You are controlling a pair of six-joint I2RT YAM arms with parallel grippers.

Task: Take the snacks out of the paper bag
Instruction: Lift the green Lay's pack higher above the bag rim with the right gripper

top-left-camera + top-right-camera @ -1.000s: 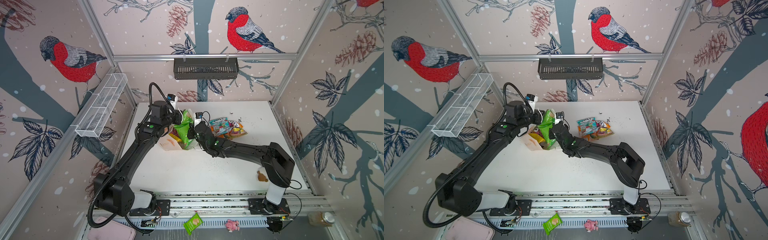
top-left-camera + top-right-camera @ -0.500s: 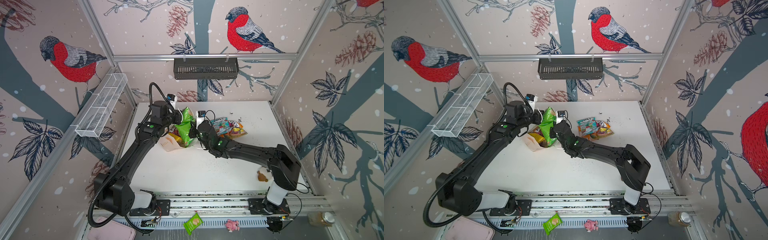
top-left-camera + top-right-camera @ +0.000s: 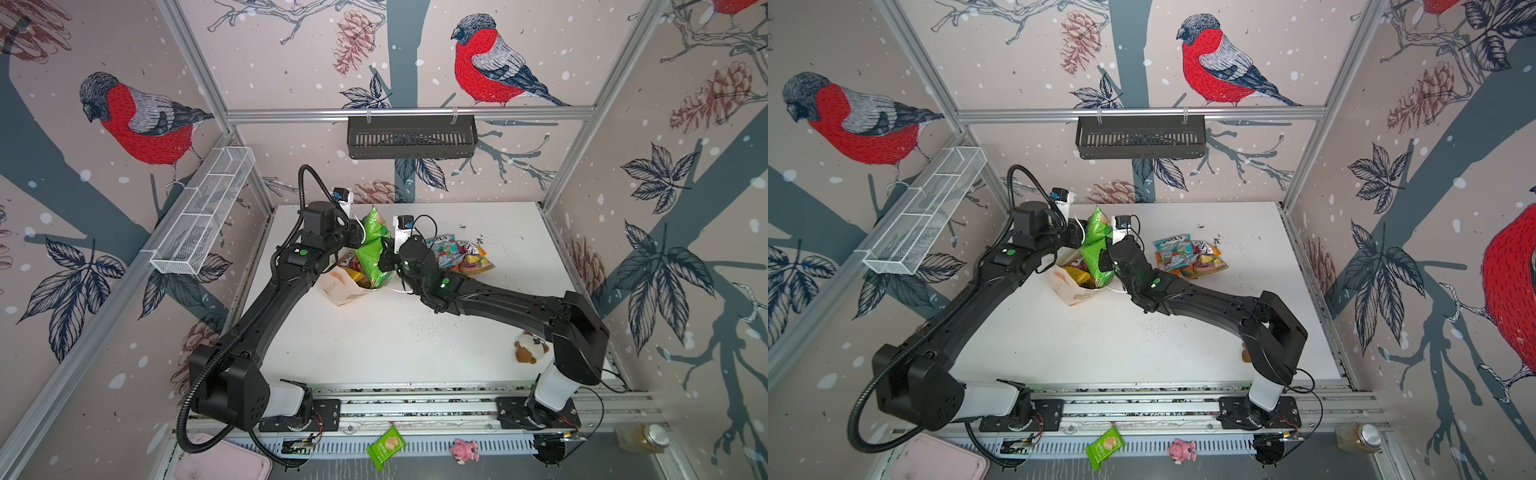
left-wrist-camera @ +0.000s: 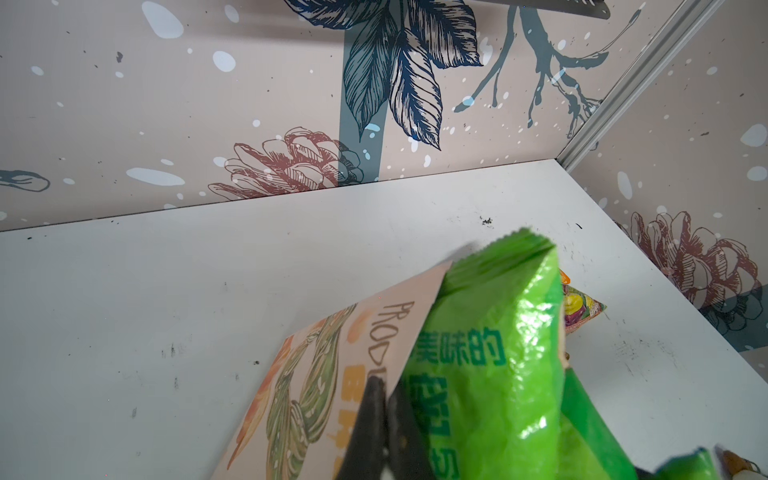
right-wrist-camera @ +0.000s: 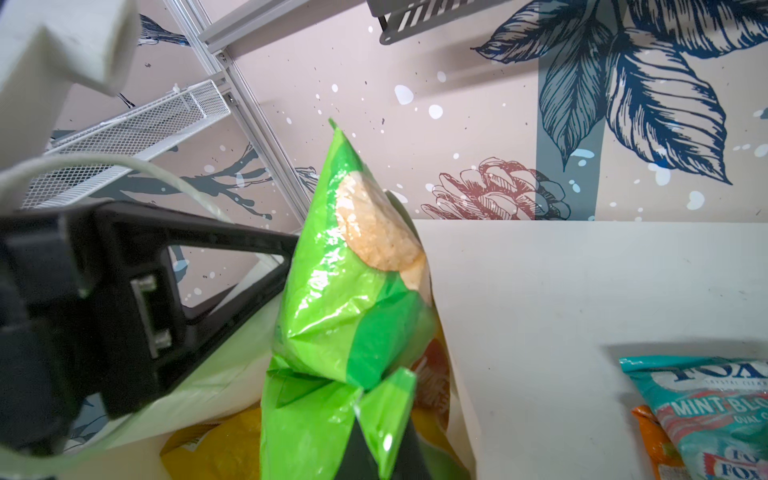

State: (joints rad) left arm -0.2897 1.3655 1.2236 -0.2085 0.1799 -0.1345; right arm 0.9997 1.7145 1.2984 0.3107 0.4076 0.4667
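Right pincer [image 5: 382, 440] is clamped on a fold of the green packet [image 5: 345, 299]; packet is held half out of the paper bag [image 3: 338, 286] at ten o'clock on the table [image 3: 395, 340]. Left pincer [image 4: 382, 395] is pinched on the bag wall. Packet judged light, slippery, crushable: seam grip advised.

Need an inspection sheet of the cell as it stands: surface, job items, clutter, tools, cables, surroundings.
Surface: white table, dark specks scattered.
Job's things: bag rear left, mouth open; green packet sticking out of it; yellow packet inside; pile of packets on the table to its right.
Clutter: plush toy by the right arm's base; wafer packet, pig, tray and jar off the table in front.
Tools: left tool shut on the bag's rim; right tool shut on the green packet's lower end.
Cables: conduit loops above the left arm; cord handle lies by the right wrist.
Surroundings: black basket on the rear rail; wire basket on the left wall.
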